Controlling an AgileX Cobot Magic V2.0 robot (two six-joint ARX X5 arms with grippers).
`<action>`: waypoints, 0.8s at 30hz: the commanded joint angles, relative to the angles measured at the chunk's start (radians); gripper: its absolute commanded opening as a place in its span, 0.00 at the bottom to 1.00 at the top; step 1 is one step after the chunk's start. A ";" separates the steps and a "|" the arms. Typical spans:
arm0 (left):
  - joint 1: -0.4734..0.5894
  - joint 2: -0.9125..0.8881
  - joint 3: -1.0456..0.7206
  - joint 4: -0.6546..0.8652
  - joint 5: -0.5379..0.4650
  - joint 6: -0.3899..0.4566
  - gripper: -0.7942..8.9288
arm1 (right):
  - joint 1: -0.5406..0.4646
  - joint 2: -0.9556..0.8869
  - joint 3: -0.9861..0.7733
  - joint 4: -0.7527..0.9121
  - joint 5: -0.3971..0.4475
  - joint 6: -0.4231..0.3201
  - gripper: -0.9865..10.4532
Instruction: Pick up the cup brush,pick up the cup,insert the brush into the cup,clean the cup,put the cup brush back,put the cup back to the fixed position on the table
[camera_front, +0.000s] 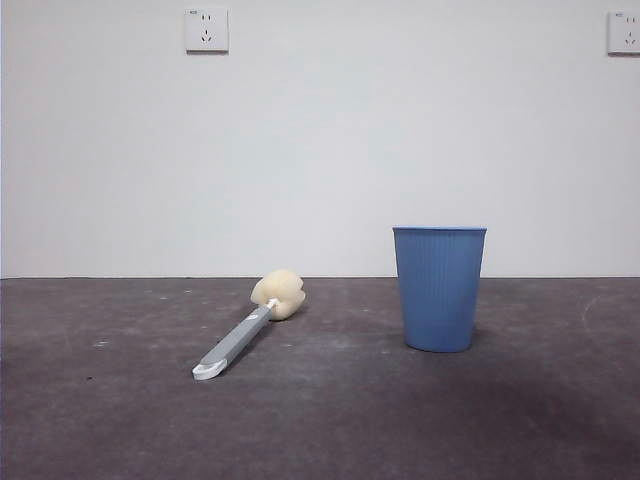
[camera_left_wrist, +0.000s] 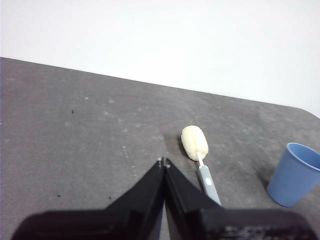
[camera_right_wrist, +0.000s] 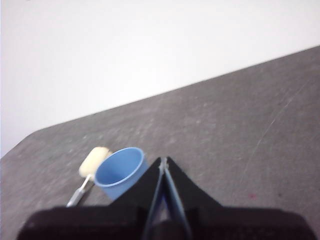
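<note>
The cup brush (camera_front: 245, 325) lies flat on the table (camera_front: 320, 420), left of centre, its cream sponge head toward the wall and its white tip toward the camera. The blue ribbed cup (camera_front: 439, 288) stands upright to its right, apart from it. Neither gripper shows in the front view. In the left wrist view my left gripper (camera_left_wrist: 163, 161) is shut and empty, above the table, short of the brush (camera_left_wrist: 196, 145); the cup (camera_left_wrist: 295, 174) is off to the side. In the right wrist view my right gripper (camera_right_wrist: 163, 161) is shut and empty, high above the table, well short of the cup (camera_right_wrist: 119, 172), with the brush (camera_right_wrist: 90, 167) beyond.
A plain white wall with two sockets (camera_front: 206, 30) rises behind the table's far edge. The table's rounded corners show in both wrist views.
</note>
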 joint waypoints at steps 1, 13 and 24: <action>0.002 0.037 0.071 -0.052 0.031 0.002 0.08 | 0.002 0.059 0.092 -0.074 -0.043 -0.030 0.08; 0.002 0.273 0.360 -0.429 0.284 0.199 0.08 | 0.005 0.358 0.478 -0.601 -0.296 -0.329 0.08; 0.000 0.403 0.444 -0.639 0.359 0.340 0.09 | 0.067 0.460 0.575 -0.861 -0.291 -0.465 0.10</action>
